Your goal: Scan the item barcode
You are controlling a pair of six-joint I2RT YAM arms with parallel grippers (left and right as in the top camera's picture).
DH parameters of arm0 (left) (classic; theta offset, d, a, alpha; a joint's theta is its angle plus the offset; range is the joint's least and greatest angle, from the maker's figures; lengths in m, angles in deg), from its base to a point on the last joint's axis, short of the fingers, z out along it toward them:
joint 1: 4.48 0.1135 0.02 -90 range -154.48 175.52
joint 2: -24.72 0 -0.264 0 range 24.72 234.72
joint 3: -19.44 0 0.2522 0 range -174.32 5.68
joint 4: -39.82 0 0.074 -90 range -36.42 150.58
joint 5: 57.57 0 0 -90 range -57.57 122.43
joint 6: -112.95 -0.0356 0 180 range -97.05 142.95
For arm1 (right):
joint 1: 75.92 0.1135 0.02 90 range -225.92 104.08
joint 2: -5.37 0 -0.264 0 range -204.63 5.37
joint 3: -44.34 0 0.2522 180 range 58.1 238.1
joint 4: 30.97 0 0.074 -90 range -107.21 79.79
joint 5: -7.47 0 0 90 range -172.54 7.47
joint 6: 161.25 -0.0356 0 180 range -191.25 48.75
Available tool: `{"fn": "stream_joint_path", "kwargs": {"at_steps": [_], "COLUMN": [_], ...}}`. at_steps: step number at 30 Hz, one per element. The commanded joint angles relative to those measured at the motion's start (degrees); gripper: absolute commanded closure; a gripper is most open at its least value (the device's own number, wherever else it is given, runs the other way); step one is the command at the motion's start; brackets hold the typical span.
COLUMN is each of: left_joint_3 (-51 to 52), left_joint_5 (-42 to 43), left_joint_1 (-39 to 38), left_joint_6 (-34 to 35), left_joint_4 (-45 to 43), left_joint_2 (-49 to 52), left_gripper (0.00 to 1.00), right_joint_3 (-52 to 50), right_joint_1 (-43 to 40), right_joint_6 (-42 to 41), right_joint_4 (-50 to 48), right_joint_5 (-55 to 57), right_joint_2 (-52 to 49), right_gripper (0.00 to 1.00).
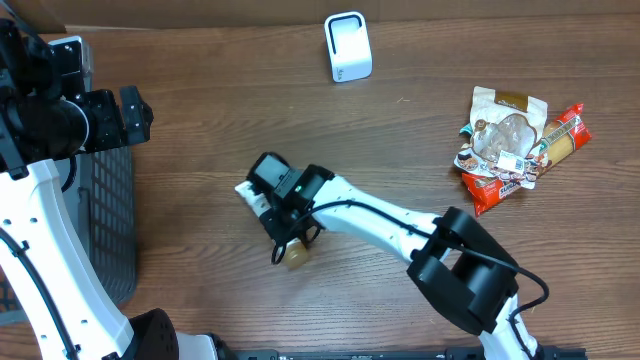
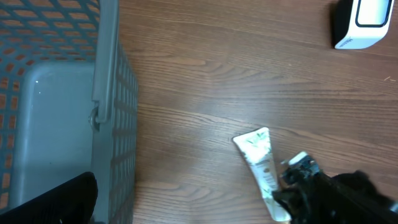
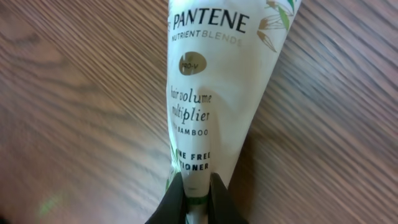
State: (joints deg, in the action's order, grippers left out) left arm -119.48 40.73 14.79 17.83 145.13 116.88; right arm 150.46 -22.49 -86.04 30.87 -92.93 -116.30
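White tube (image 3: 211,81), printed PANTENE, is being lifted off the wooden surface (image 3: 74,112). Its narrow end is clamped between the right jaws, which are closed tight on it. The white scanner (image 1: 348,46) stands well apart from these jaws, and the snack packets (image 1: 520,145) lie farther off. The left jaws stand wide, holding nothing, beside the rim of the grey basket (image 2: 106,74).

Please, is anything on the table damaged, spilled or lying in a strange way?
Nothing is spilled or visibly damaged. Only the snack packets look untidy: they lie in an overlapping heap at the far right. The scanner stands upright, and the right gripper has its jaws shut on the tube.
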Motion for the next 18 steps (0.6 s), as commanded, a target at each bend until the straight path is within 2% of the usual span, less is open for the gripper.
{"fn": "stream_joint_path", "kwargs": {"at_steps": [1,4,6,9,13,18], "left_joint_3": [-0.1,-0.1,-0.1,-0.1,-0.1,-0.1], "left_joint_5": [0.1,0.1,0.1,0.1,0.1,0.1], "left_joint_1": [0.2,0.2,0.2,0.2,0.2,0.2], "left_joint_6": [-1.3,-1.3,-1.3,-1.3,-1.3,-1.3], "left_joint_4": [-0.1,-0.1,-0.1,-0.1,-0.1,-0.1], "left_joint_2": [-0.2,-0.2,-0.2,-0.2,-0.2,-0.2], "left_gripper": [0.00,0.00,0.00,0.00,0.00,0.00], "right_joint_3": [2.3,2.3,2.3,2.1,1.7,1.7], "right_joint_1": [-4.1,-6.5,-7.4,-7.5,-6.9,-6.8], "right_joint_6": [-0.5,-1.7,-4.9,-10.6,-11.4,-8.4], "right_joint_4": [2.3,4.6,7.1,11.5,15.0,17.2], "right_joint_5": [-1.6,3.5,13.6,34.7,53.0,56.2], "right_joint_2": [7.0,10.6,12.1,12.3,9.8,3.2], "right_gripper": [0.96,0.96,0.96,0.96,0.96,0.96]}}
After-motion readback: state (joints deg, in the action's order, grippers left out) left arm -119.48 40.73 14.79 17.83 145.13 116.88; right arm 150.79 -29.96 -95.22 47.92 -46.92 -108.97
